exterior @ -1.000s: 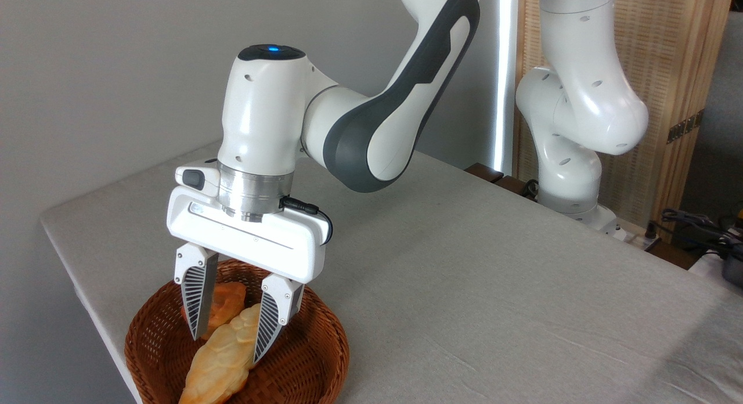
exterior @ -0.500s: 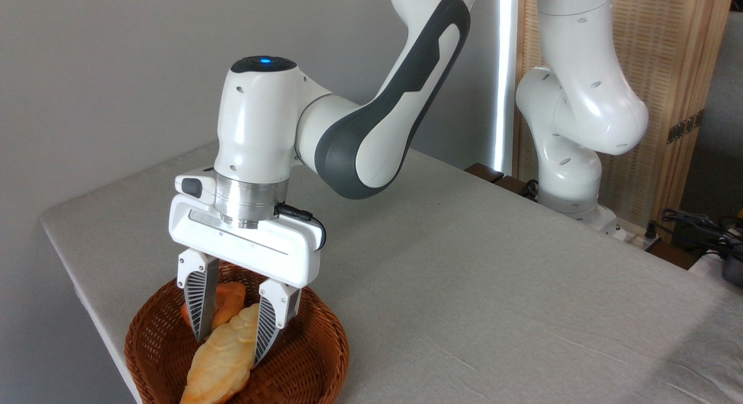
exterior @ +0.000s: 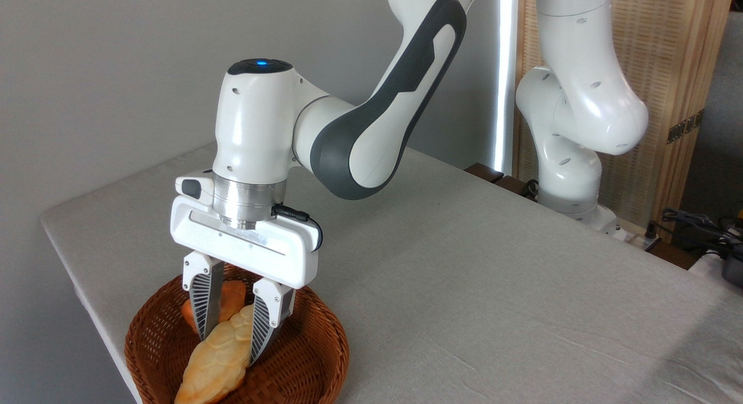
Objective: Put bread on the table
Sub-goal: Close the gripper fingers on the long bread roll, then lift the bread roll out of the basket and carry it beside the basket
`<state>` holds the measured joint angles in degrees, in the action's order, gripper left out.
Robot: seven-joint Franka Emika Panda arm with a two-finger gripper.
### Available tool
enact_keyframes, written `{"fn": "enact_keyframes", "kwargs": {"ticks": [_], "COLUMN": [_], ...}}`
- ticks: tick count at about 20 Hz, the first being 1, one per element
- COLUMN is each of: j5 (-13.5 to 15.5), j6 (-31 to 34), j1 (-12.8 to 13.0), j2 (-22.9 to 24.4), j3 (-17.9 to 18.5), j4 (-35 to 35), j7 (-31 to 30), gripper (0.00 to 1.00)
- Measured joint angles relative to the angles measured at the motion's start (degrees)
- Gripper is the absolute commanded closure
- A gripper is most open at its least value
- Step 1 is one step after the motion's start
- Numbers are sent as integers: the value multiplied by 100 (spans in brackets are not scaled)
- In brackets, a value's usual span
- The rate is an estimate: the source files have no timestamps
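I read this as the pick stage, with the whole carry and placement left. The bread (exterior: 217,357) lies in the basket (exterior: 316,357) at the near left corner of the table (exterior: 493,264), its lower end near the bottom edge of the view, its upper end between my fingers. A darker bun (exterior: 232,294) sits just behind it in the same basket.

My gripper (exterior: 227,343) has its 2 fingers closing around the loaf's upper part, 1 on each side and still mostly open, so I judge it not yet clamped on the bread. I cannot tell whether the loaf is off the basket floor; it looks to be resting there.

The arm reaches from its base at the far right, elbow high, the wrist pointing down at a tilt over the basket and the fingers slanted. The cloth to the right of the basket is bare, and I judge that the place to set the loaf.
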<state>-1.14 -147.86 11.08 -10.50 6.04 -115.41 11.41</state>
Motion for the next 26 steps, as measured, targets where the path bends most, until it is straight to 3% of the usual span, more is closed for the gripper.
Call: {"fn": "enact_keyframes", "kwargs": {"ticks": [20,26], "j5": [0,0], "j6": [0,-6], "j1": [0,-24], "j2": [17,356], "j3": [-1,20], "j4": [8,69], "j7": [0,0], "gripper": [46,45]}}
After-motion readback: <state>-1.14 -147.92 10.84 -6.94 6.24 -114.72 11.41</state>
